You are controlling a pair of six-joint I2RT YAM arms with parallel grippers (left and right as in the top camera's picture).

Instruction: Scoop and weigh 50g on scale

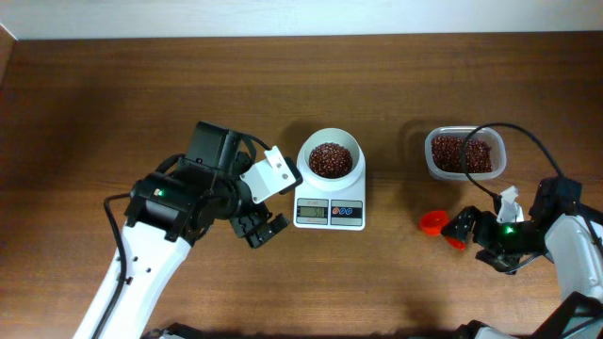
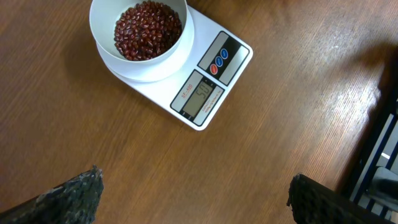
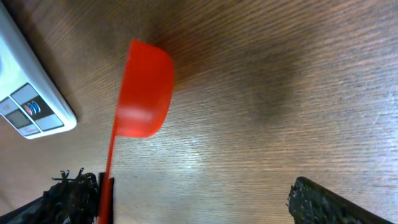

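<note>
The big brown counter point(image 1: 141, 94) holds everything. The left pincer point(image 2: 196, 180) hangs spread wide with nothing in it. The right pincer point(image 3: 193, 186) is spread wide too. The scale point(image 2: 214, 74) sits in the middle of the counter, with a white bowl point(image 2: 143, 70) of red beans on top. The bean tub point(image 1: 428, 160) is off to the right. The little red scoop point(image 3: 144, 93) leans against a finger of the open right pincer, not pinched. I think the scooping is done. The screen is clear enough to read, so the weight can be checked.
</note>
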